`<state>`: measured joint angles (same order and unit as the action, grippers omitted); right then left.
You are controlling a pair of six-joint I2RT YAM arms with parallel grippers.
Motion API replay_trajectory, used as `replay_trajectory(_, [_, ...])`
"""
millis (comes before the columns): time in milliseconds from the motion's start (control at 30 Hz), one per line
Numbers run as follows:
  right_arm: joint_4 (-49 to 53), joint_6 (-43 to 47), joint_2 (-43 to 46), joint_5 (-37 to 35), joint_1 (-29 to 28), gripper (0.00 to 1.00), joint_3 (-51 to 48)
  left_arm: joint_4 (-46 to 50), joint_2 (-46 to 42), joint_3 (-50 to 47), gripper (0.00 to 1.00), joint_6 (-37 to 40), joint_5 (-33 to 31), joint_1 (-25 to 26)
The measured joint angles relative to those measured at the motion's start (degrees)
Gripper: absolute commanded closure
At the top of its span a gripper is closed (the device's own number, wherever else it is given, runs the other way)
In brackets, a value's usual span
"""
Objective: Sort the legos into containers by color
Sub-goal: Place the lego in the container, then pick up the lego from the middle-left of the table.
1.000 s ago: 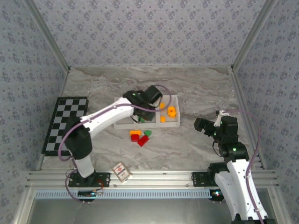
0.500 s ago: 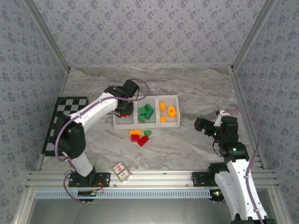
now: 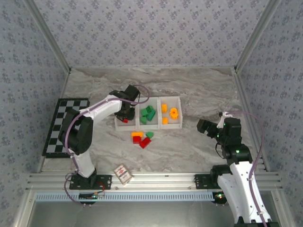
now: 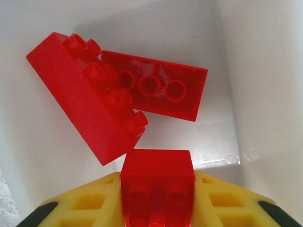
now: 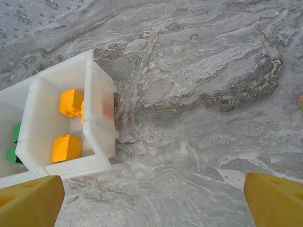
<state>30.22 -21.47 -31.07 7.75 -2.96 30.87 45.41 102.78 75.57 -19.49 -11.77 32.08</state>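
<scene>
The containers [image 3: 147,126] are three white bins in a row at mid-table. My left gripper [image 3: 124,115] reaches down into the left bin, shut on a small red lego [image 4: 157,175] held between its yellow fingers [image 4: 85,208]. Two more red legos [image 4: 80,99] [image 4: 156,90] lie on that bin's floor just beyond it. Green legos [image 3: 147,114] fill the middle bin and orange ones [image 3: 169,113] the right bin. Loose on the table in front of the tray are an orange lego [image 3: 137,134], two red ones [image 3: 141,141] and a green one [image 3: 149,135]. My right gripper [image 3: 202,126] hangs open over bare marble, right of the tray.
A black-and-white checkerboard [image 3: 64,125] lies at the left edge. A small red-patterned card [image 3: 122,174] sits near the front rail. In the right wrist view the right bin's wall [image 5: 102,118] and two orange legos [image 5: 71,101] lie left of the open fingers.
My left arm has swung left from over the middle and right bins to the left bin and lowered into it, still holding the red lego. The right arm has not moved.
</scene>
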Motion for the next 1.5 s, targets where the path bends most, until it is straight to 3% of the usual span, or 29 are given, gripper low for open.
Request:
replay_trajectory(233, [0.0,0.0,0.0,0.0,0.0,0.00,0.0,-2.0,0.0,-1.1,0.51,0.0,0.7,0.0])
replay_trajectory(533, [0.0,0.0,0.0,0.0,0.0,0.00,0.0,-3.3,-0.6,-2.3,0.46,-0.4,0.8,-0.2])
replay_trajectory(900, [0.0,-0.1,0.0,0.0,0.0,0.00,0.0,-5.0,-11.8,-6.4,0.30,-0.5,3.8,1.6])
replay_trajectory(1233, [0.0,-0.1,-0.2,0.0,0.0,0.00,0.0,-5.0,-21.2,-11.3,0.19,-0.5,6.4,10.9])
replay_trajectory(1500, [0.0,-0.1,-0.4,0.0,0.0,0.00,0.0,-5.0,-19.9,-11.9,0.19,-0.6,7.6,21.2])
